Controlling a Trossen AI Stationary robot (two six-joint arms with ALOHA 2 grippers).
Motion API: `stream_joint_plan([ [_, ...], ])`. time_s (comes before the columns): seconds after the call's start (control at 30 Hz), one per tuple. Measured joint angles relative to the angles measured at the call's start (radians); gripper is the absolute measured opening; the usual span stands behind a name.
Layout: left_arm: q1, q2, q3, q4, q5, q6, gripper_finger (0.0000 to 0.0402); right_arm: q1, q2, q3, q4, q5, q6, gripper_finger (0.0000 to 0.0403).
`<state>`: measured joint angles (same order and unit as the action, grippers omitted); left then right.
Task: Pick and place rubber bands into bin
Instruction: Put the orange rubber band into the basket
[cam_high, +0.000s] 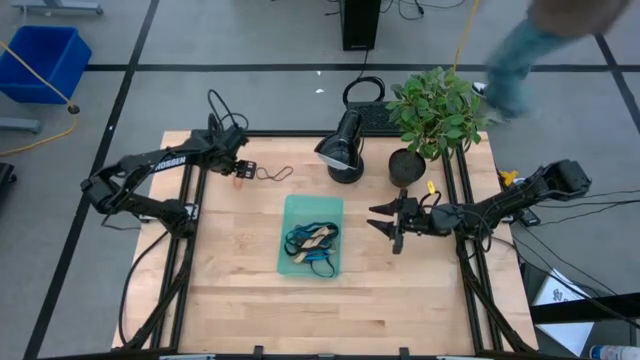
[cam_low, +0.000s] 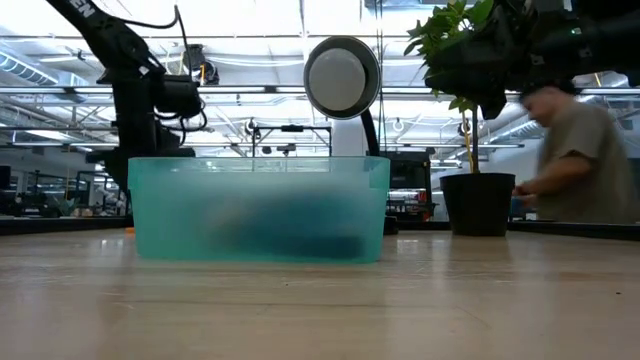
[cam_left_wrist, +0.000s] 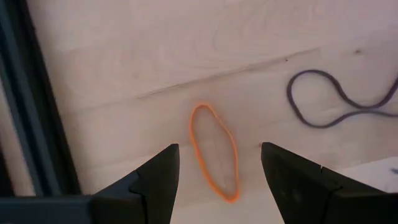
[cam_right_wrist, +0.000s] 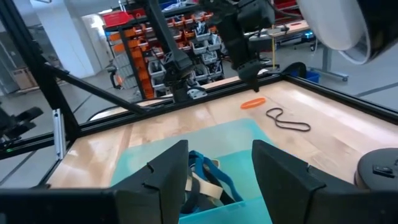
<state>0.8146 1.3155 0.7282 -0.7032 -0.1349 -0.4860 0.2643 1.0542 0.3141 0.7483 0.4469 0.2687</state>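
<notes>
High view shows you the left gripper (cam_high: 243, 168) near the table's far left corner, poised over an orange rubber band (cam_high: 238, 181) that lies flat on the wood. In the left wrist view that orange band (cam_left_wrist: 215, 152) sits between the two spread fingers (cam_left_wrist: 158, 180), which are wide open and holding nothing; they do not touch the table. Just beside it lies a dark rubber band (cam_high: 272, 174), a thin squiggled loop, also loose on the table (cam_high: 240, 290).

You have the bin (cam_high: 292, 208) at the middle of the table, well apart from both loose bands. It already holds a tangle of bands (cam_high: 311, 243) in black, blue and tan.

Your right gripper (cam_high: 385, 222) hangs just right of the bin, pointing toward it, fingers parted and empty; its wrist view looks across the bin (cam_right_wrist: 155, 155) to the far bands.

Behind the bin stand a lamp (cam_high: 342, 145) and a potted plant (cam_high: 436, 112). A person (cam_low: 573, 155) is beyond the table's far right side.
</notes>
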Motion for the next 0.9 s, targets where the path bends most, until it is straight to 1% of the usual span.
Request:
stream_joint_plan([
  [0.1,-0.005,0.0,-0.032,0.033,0.002,-0.027,0.0234,-0.01,0.0,0.0,0.0,0.0,0.0,0.0174],
  [0.23,-0.005,0.0,-0.066,0.082,0.04,-0.041,0.0234,-0.017,0.0,0.0,0.0,-0.001,0.0,0.0175],
  [0.33,-0.008,0.009,-0.086,0.095,0.036,-0.064,0.0234,-0.017,0.0,0.0,0.0,-0.001,0.0,0.0172],
  [0.63,-0.025,0.153,-0.085,0.133,0.019,-0.089,0.0234,-0.017,0.0,0.0,-0.001,-0.002,0.004,0.0175],
  [0.77,-0.035,0.182,-0.082,0.129,0.012,-0.093,0.0234,-0.016,0.0,0.0,-0.001,-0.003,0.006,0.0172],
  [0.83,-0.039,0.183,-0.082,0.129,0.007,-0.095,0.0227,-0.016,0.0,0.0,-0.001,-0.003,0.006,0.0172],
  [0.9,-0.045,0.183,-0.082,0.129,0.003,-0.096,0.021,-0.016,0.0,0.0,-0.004,-0.002,0.006,0.0174],
])
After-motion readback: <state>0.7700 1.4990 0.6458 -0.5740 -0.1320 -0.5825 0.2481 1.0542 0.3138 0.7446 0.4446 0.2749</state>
